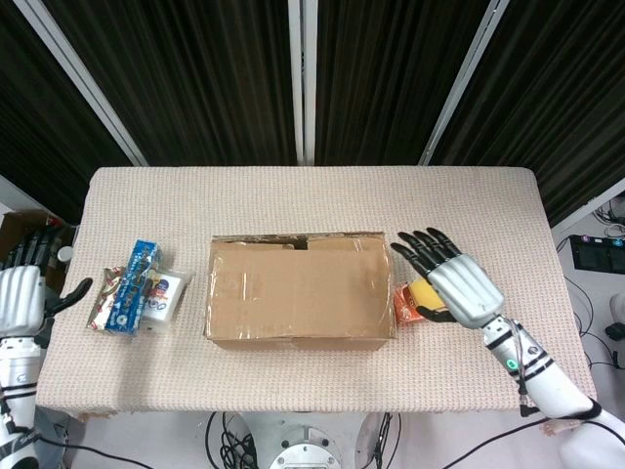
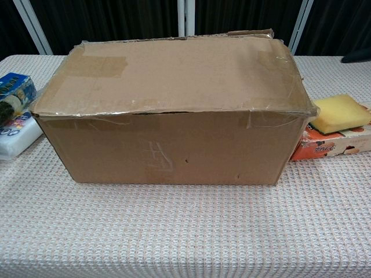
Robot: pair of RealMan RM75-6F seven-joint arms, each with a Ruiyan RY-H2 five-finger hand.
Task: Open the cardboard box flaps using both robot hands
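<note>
Both hands' fingers [image 1: 418,246] off box [image 1: 298,290]

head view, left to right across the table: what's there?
left hand → snack packets → cardboard box → sponge on an orange pack → right hand

You see a rectangular table covered in a beige waffle-weave cloth [image 1: 469,195] filling the middle of the head view. Behind it, across the top of the frame, hang black pleated curtains [image 1: 195,78] crossed by slanted white metal bars [image 1: 88,83]. Pale grey floor [image 1: 596,210] shows at the right edge.
</note>
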